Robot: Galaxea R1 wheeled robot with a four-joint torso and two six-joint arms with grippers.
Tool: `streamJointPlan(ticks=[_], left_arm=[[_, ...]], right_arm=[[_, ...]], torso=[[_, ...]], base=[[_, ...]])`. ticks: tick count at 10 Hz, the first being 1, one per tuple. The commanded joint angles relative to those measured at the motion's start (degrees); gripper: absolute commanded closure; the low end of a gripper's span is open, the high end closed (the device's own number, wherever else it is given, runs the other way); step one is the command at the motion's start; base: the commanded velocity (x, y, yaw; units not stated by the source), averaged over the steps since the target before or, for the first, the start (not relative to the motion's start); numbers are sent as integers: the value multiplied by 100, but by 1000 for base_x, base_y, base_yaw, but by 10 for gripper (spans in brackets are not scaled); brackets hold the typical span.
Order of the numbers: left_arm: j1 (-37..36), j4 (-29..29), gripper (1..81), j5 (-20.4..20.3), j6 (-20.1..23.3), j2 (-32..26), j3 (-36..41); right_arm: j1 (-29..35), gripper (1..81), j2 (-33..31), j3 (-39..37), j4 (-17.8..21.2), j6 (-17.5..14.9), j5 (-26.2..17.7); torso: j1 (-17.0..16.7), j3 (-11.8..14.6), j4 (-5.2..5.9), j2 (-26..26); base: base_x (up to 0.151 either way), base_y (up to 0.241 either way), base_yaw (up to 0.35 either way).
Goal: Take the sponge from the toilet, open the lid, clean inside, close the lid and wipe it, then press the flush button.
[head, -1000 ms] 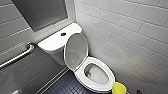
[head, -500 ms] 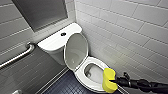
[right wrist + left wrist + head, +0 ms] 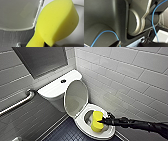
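Right arm (image 3: 140, 124) outstretched, low — its tool (image 3: 102, 121) tight around the sponge (image 3: 96, 118)

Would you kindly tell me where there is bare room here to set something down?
The flat tank cover is bare either side of the flush button. The dark floor between the grey wall and bowl looks free. The bowl is crowded: sponge and right end effector over it, lid raised behind.

Restroom. Evidence: white ceramic toilet (image 3: 53, 88) w/ boxy tank, bowl directly under the tool (image 3: 100, 121); metal grab bar (image 3: 17, 103) on the wall well apart from the tool, beyond the tank; glossy white wall tiles (image 3: 130, 77) close behind the tool; dark small-tile floor (image 3: 67, 132) below it.
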Motion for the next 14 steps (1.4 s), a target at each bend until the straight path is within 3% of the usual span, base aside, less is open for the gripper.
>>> streamJointPlan(ticks=[1,7,11,14], left_arm=[[163,-8,10,538,19,-82,139],[233,-44,10,538,11,-99,121],[233,-44,10,538,2,-126,139],[233,-26,10,538,2,-134,139]], right_arm=[[941,811,1169,-1229,94,427,-287],[958,811,3321,-3434,-204,418,-243],[151,811,3393,-3488,-643,409,-199],[-290,811,2773,-3036,-733,453,-76]], torso=[[0,0,0,0],[0,0,0,0],[0,0,0,0],[0,0,0,0]], base=[[0,0,0],[0,0,0],[0,0,0],[0,0,0]])
